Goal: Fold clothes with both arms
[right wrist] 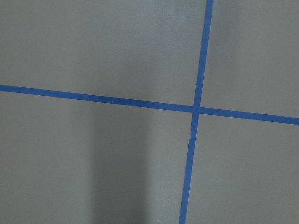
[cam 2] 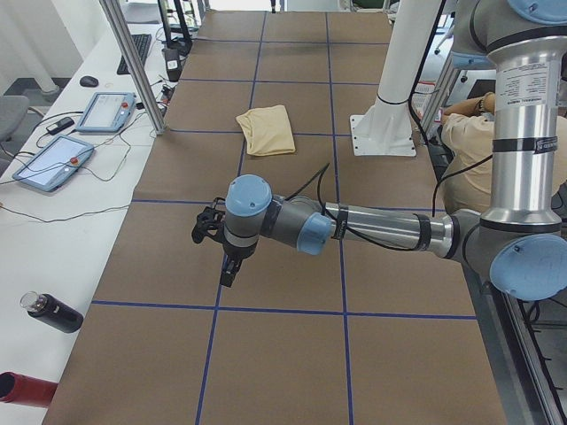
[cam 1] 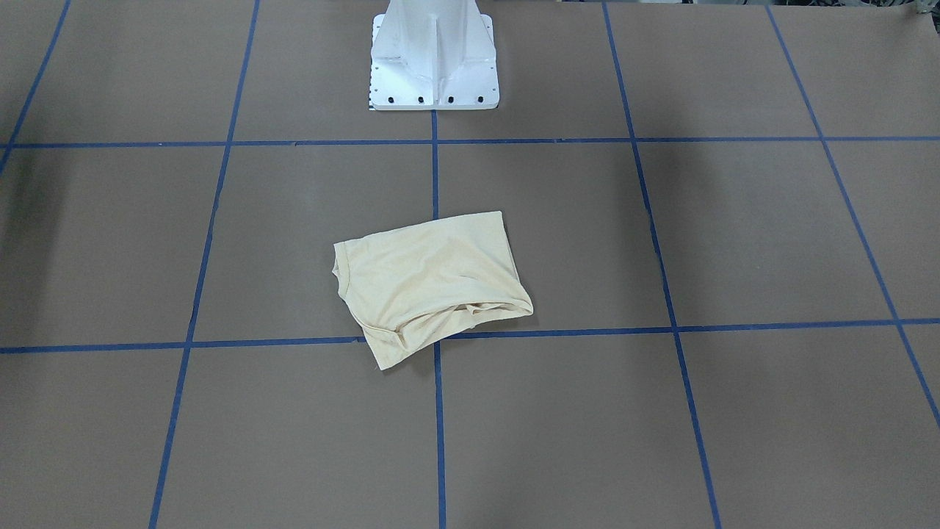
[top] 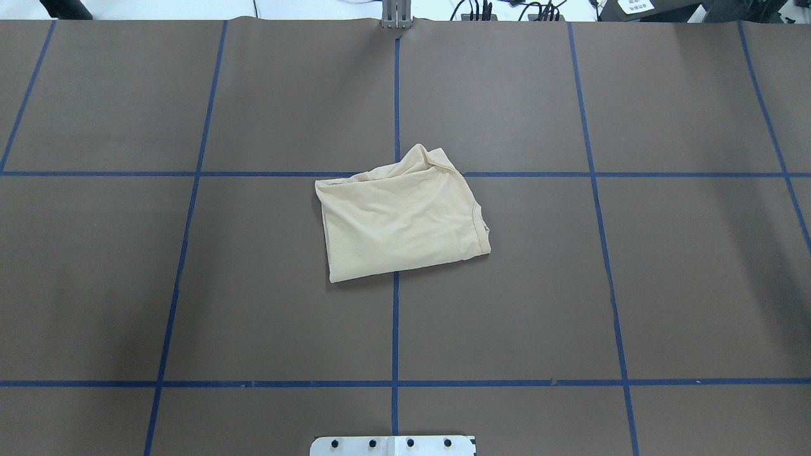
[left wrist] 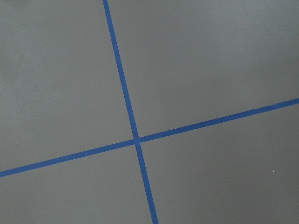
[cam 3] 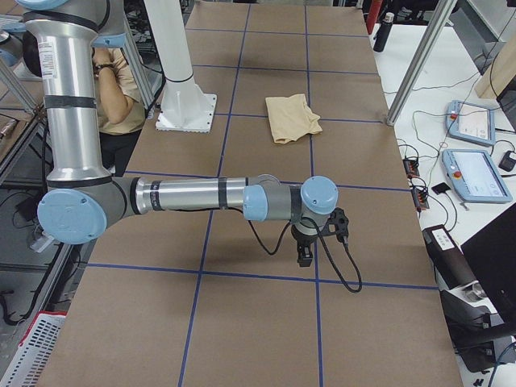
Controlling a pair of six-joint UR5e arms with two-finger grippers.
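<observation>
The pale cream-yellow shirt (top: 403,214) lies folded into a small rough rectangle at the middle of the table, also in the front view (cam 1: 429,283) and both side views (cam 2: 267,129) (cam 3: 292,117). No print shows. My left arm shows only in the exterior left view, its gripper (cam 2: 229,270) hanging over the brown table far from the shirt; I cannot tell whether it is open or shut. My right arm shows only in the exterior right view, its gripper (cam 3: 305,255) likewise far from the shirt; I cannot tell its state. Both wrist views show only bare table and blue tape.
The brown table (top: 190,285) is marked with blue tape lines. The white pedestal base (cam 1: 433,59) stands behind the shirt. Tablets (cam 2: 55,161) and bottles (cam 2: 53,312) lie on the side bench. A seated person (cam 3: 121,81) is behind the robot.
</observation>
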